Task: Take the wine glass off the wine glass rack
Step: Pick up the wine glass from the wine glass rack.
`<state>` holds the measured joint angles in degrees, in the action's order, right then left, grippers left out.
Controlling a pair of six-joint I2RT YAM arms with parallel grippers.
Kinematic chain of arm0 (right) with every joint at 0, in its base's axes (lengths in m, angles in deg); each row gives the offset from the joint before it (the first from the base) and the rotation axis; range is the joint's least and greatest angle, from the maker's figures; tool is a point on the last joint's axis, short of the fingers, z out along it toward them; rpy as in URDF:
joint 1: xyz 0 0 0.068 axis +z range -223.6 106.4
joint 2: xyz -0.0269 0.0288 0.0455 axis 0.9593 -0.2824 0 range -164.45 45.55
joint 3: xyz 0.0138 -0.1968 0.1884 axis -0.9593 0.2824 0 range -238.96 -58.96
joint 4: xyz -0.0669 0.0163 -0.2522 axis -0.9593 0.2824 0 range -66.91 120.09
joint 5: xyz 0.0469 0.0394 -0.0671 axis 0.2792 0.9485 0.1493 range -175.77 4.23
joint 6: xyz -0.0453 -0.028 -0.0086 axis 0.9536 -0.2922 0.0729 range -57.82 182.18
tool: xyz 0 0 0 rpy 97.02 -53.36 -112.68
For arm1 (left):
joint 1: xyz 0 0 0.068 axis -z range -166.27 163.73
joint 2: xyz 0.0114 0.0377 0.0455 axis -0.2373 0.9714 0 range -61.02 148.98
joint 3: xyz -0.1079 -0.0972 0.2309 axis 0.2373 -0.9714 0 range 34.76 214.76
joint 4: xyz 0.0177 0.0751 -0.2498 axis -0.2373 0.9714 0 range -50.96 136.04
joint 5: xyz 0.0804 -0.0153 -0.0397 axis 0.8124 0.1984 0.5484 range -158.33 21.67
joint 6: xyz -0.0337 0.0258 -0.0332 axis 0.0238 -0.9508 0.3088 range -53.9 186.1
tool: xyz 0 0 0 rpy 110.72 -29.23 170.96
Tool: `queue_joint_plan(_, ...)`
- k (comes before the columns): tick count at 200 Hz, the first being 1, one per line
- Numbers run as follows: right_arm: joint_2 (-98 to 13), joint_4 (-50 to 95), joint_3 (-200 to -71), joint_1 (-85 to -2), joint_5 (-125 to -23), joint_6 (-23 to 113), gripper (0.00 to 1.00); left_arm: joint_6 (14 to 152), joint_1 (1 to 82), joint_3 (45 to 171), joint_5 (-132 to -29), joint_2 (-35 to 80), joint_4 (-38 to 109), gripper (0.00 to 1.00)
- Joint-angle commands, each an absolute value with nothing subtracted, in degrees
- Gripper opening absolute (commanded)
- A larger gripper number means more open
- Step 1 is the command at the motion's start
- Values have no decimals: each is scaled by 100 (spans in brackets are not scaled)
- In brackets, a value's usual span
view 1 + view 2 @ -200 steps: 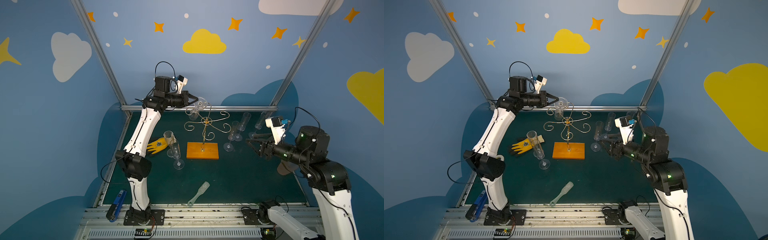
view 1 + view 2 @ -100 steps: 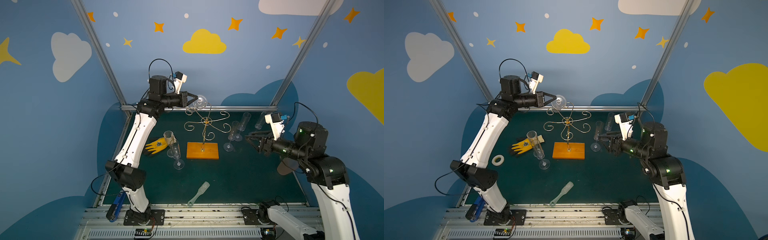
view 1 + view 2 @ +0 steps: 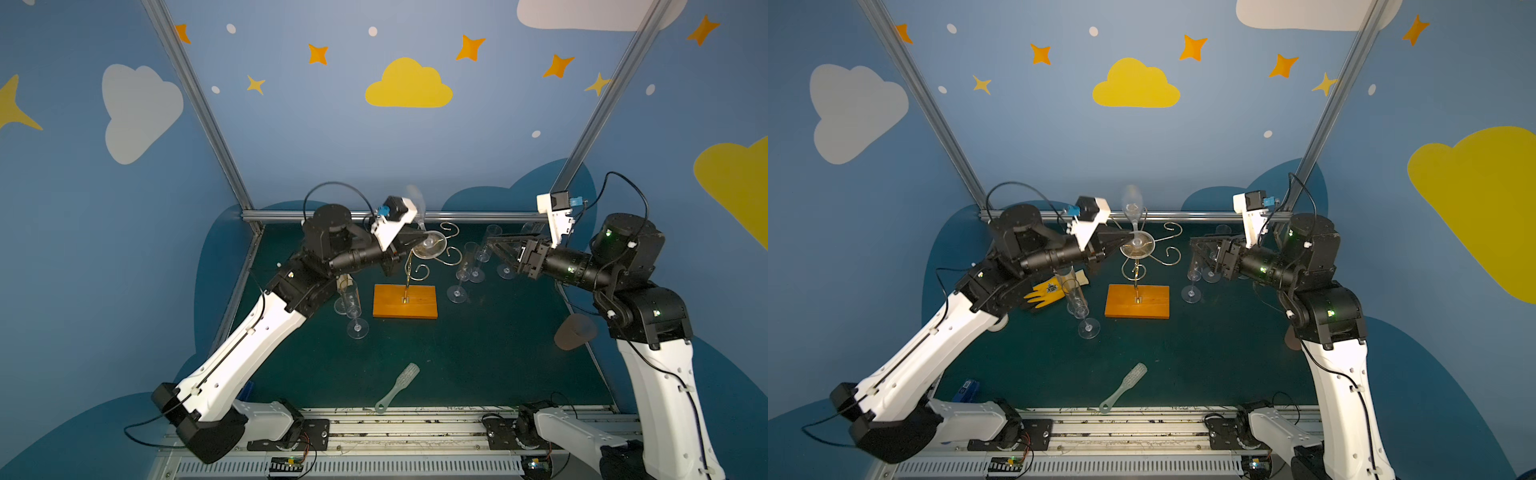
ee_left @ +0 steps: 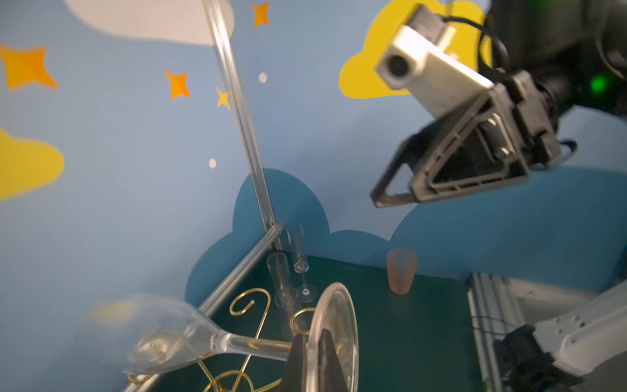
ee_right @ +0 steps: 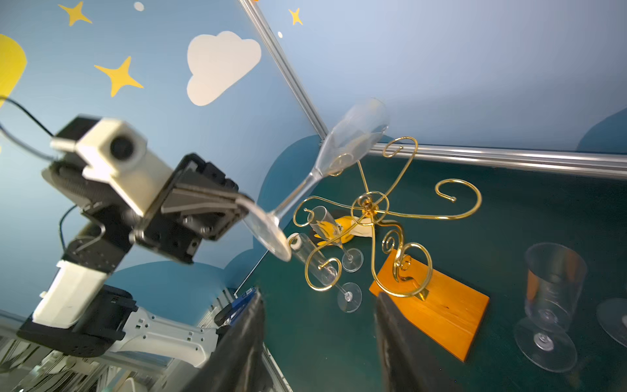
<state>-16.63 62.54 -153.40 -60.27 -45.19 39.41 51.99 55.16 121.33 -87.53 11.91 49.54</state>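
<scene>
Both up high: left fingers (image 5: 203,200) clamp the wine glass (image 5: 325,163) foot near the rack (image 5: 437,305), right fingers (image 5: 400,339) apart, empty.

The clear long-stemmed wine glass (image 3: 1135,226) stood bowl-up just above centre frame in both top views. Its round foot was pinched by the left gripper (image 3: 1123,240), right over the curled arms. The thin gold wire rack (image 3: 1125,305), a slim post on a flat orange wooden base, stood upright at centre frame.
</scene>
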Motion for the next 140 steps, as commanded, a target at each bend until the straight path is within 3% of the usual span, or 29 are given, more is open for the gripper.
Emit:
queue_joint_plan(1,-1733,5724,-15412,-6033,-4016,3364,50,3403,6191,11473,-7741,791,3596,3)
queue_joint_plan(74,-1390,6060,-14979,-5851,-3788,3218,48,374,7858,10243,-6384,681,1682,3)
queue_joint_plan(140,-975,6144,-14407,-5700,-3910,3265,46,-49,8069,10157,-6255,931,1320,3)
